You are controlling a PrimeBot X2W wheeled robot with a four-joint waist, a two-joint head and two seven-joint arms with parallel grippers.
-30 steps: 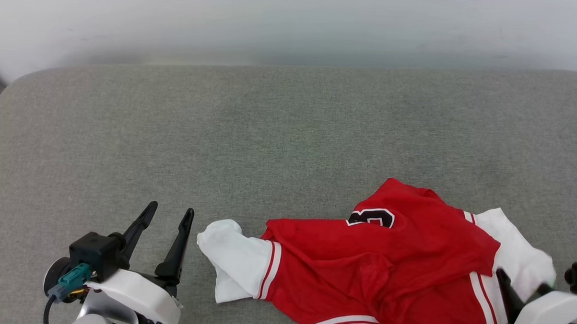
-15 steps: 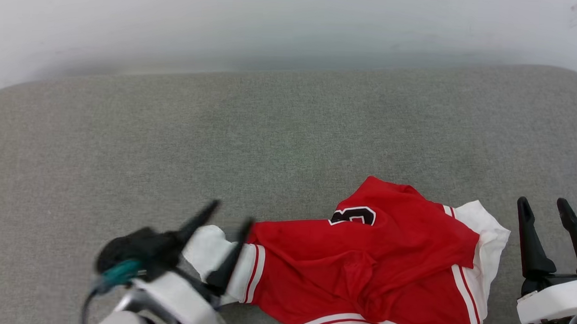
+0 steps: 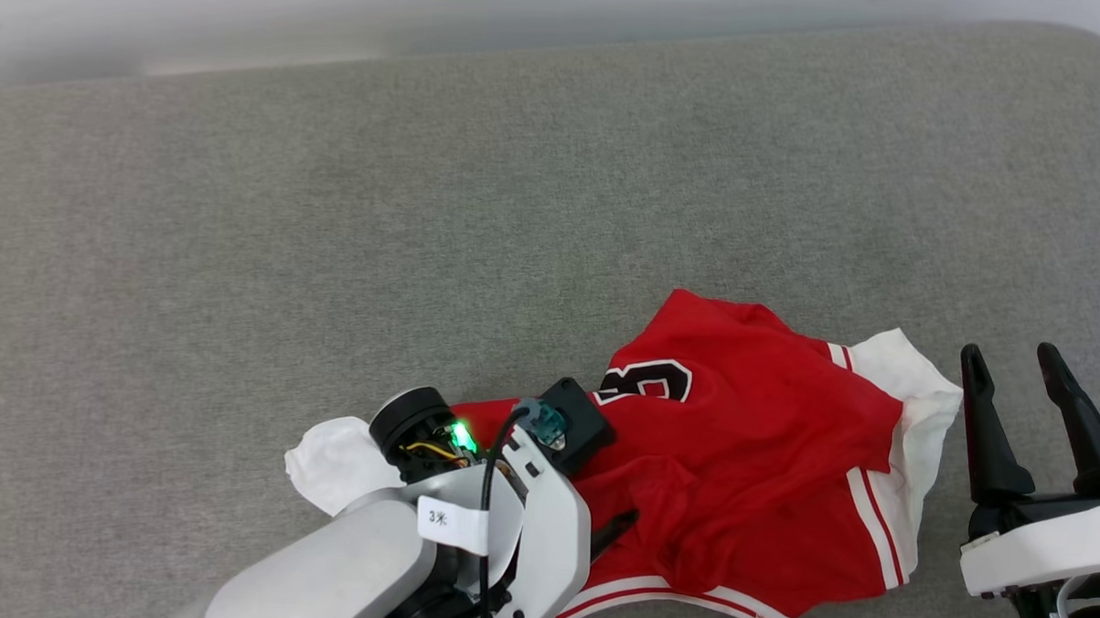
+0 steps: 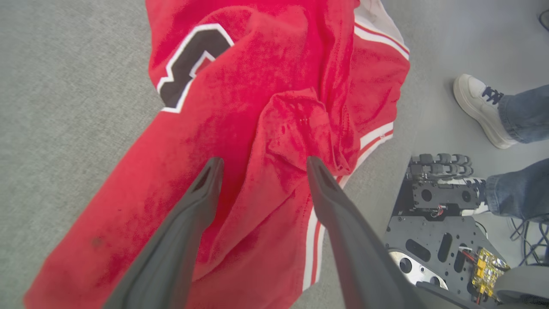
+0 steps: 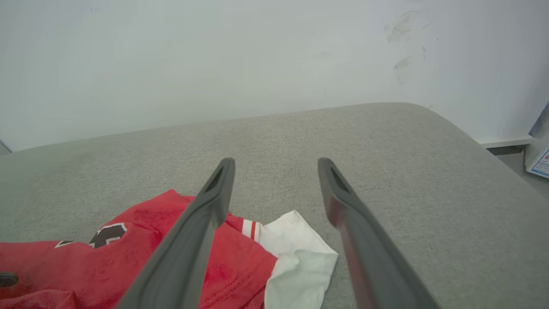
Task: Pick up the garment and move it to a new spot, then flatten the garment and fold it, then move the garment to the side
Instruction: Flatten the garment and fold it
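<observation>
Both jaw pairs spread wide, empty. Garment (image 3: pixel 755 462) crumpled on grey cushion (image 3: pixel 334 201), lower right of head view. My left gripper (image 4: pixel 262 161) hangs over raised red fold (image 4: pixel 296 124), frame centre; right gripper (image 3: pixel 1008 351) beside white sleeve (image 3: pixel 913 395). Cloth likely light, limp, slack: pinch that fold.

The left arm (image 3: pixel 349 567) reaches up from the bottom of the head view, just left of the middle, pale and bent over at the wrist. The left gripper (image 4: pixel 261 161) has its 2 dark fingers spread wide apart. The right gripper (image 3: pixel 1008 357) sits at the lower right, its 2 fingers pointing up and spread wide too.
</observation>
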